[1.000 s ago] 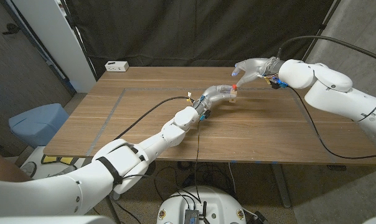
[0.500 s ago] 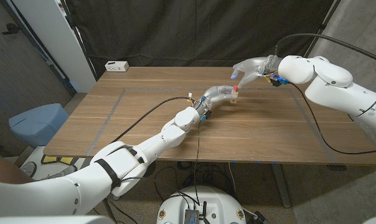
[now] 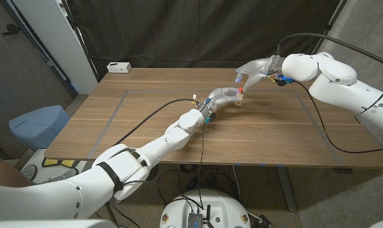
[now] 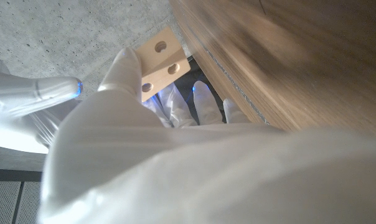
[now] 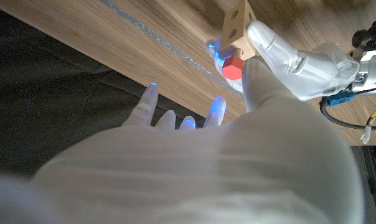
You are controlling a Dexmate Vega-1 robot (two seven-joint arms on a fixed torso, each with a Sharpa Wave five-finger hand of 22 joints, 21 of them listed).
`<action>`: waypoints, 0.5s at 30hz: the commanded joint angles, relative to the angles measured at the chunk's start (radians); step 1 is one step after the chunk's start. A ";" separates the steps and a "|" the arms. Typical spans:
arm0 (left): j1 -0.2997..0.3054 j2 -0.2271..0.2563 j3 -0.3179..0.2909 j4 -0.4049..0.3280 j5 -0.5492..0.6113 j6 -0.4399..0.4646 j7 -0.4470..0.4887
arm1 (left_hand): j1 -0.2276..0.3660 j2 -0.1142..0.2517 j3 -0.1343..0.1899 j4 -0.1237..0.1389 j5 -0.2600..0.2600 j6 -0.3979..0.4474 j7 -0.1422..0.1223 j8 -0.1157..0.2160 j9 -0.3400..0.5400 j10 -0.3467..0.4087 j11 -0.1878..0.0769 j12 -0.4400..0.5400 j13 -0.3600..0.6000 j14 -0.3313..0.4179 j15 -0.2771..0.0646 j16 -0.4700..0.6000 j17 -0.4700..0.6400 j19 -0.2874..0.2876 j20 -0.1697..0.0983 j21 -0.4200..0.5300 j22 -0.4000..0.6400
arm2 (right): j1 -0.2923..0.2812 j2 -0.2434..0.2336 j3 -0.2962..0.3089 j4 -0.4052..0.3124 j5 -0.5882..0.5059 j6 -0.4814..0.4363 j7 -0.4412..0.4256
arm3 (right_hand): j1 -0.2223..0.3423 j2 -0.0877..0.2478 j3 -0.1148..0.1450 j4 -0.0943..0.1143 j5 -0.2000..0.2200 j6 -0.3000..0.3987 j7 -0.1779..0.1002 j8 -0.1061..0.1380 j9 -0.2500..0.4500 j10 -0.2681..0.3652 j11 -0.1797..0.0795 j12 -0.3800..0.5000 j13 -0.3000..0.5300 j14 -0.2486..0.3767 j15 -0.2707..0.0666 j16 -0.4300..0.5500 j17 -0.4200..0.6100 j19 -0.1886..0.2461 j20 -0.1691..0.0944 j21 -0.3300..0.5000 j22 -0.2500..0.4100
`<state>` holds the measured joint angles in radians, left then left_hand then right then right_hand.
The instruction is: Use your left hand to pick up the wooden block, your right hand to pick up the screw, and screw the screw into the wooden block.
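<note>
While gripped, pale holed wooden block [image 4: 159, 57] bears red hexagonal screw [image 5: 231, 67].

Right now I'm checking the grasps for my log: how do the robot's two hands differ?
The left hand grips the wooden block, fingers wrapped around it; the right hand has most fingers spread and touches the red screw at the block. The left reaches from the front left, the right from the far right side. Both are white and meet at the block.

left robot hand [image 3: 224, 96] gripping | right robot hand [image 3: 253, 69] fingers apparently spread
</note>
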<state>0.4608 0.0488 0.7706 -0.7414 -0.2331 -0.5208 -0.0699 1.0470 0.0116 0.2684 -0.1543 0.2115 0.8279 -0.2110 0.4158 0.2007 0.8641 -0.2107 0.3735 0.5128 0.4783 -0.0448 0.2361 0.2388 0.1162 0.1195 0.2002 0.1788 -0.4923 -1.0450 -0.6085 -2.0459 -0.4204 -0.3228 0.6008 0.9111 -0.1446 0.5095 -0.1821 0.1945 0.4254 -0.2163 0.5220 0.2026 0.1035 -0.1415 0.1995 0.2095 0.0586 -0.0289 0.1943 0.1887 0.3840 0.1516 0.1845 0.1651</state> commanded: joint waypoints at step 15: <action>0.000 -0.001 0.002 0.001 0.001 0.003 0.000 | -0.037 0.052 0.001 0.005 0.006 0.084 0.031 0.006 0.012 0.021 -0.011 0.008 0.086 0.009 -0.110 0.000 0.005 0.009 0.001 0.003 0.003 | 0.006 0.024 0.006 0.046 -0.013 0.040 0.039 | 0.023 -0.005 0.011 0.010 -0.009 0.056 -0.002 0.033 0.017 0.021 -0.002 0.005 0.001 0.014 -0.019 0.010 0.006 0.018 -0.064 0.005 0.002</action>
<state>0.4598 0.0474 0.7717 -0.7383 -0.2324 -0.5196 -0.0705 1.0469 0.0117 0.2680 -0.1547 0.2113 0.8279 -0.2110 0.4157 0.2007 0.8641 -0.2108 0.3735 0.5128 0.4783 -0.0448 0.2361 0.2389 0.1162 0.1195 0.2002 0.1788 -0.4859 -1.0277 -0.6062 -2.0132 -0.4318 -0.2897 0.6282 0.9189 -0.1524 0.5137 -0.1779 0.1885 0.4723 -0.2197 0.5444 0.2165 0.1166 -0.1358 0.1997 0.2095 0.0643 -0.0342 0.1998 0.1934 0.3984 0.1014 0.1845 0.1650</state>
